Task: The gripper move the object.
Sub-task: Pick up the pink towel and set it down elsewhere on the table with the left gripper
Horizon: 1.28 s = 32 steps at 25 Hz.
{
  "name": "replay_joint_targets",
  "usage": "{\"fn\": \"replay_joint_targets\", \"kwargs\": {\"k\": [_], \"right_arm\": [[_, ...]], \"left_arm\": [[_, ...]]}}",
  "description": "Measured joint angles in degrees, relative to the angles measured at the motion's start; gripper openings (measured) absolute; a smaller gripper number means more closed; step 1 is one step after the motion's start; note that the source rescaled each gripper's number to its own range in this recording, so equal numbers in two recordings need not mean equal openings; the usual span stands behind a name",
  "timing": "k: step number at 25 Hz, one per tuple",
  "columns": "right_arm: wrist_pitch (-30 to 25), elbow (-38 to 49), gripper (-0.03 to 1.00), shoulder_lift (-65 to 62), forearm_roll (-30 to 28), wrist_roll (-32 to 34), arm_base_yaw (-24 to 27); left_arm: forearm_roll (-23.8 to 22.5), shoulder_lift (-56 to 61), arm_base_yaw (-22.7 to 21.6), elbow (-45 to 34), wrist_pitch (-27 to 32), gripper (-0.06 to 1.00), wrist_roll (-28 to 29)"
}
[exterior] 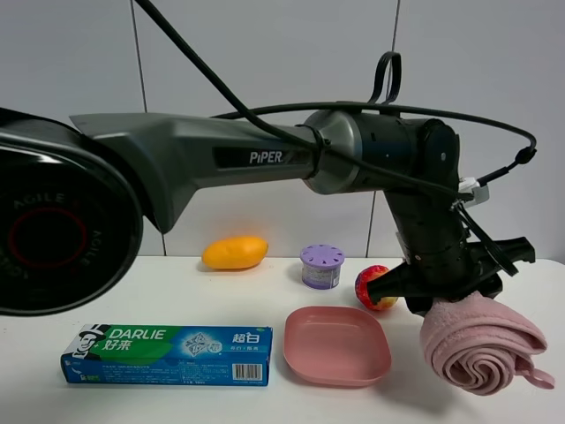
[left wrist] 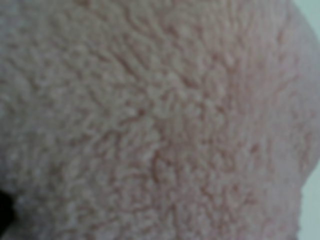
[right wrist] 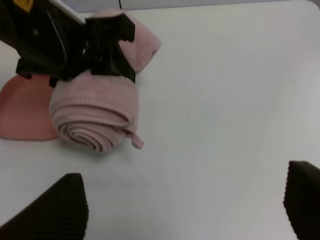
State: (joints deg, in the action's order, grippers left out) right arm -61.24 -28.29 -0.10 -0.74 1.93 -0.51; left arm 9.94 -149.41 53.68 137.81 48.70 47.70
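The rolled pale pink towel (exterior: pixel 481 344) lies at the right of the white table, low over or on the surface, its spiral end facing the front. My left gripper (exterior: pixel 450 291), on the dark PiPER arm reaching across from the left, is clamped onto the towel's top from above. The towel (left wrist: pixel 160 120) fills the left wrist view, hiding the fingers. The right wrist view shows the towel (right wrist: pixel 95 110) pinched under the black left gripper (right wrist: pixel 100 50). My right gripper (right wrist: pixel 177 210) is open and empty, away from the towel.
A hard pink square plate (exterior: pixel 335 344) sits just left of the towel. A red-yellow apple (exterior: pixel 375 287), a purple round container (exterior: pixel 321 266) and a mango (exterior: pixel 234 253) stand behind. A blue and green Darlie toothpaste box (exterior: pixel 168 353) lies front left.
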Motion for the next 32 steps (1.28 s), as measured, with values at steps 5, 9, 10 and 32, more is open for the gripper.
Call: {"fn": "replay_joint_targets", "kwargs": {"k": [5,9,10,32], "right_arm": [[0.0,0.0,1.0,0.0,0.0,0.0,0.0],[0.0,0.0,1.0,0.0,0.0,0.0,0.0],[0.0,0.0,1.0,0.0,0.0,0.0,0.0],[0.0,0.0,1.0,0.0,0.0,0.0,0.0]], "left_arm": [[0.35,-0.15,0.02,0.0,-3.49,0.0,-0.06],[1.93,-1.39,-0.04,0.0,-5.8,0.0,-0.06],[2.22,-1.97,-0.04,0.0,-5.8,0.0,-0.06],[0.12,-4.06,-1.28,0.0,-5.72,0.0,-2.74]]}}
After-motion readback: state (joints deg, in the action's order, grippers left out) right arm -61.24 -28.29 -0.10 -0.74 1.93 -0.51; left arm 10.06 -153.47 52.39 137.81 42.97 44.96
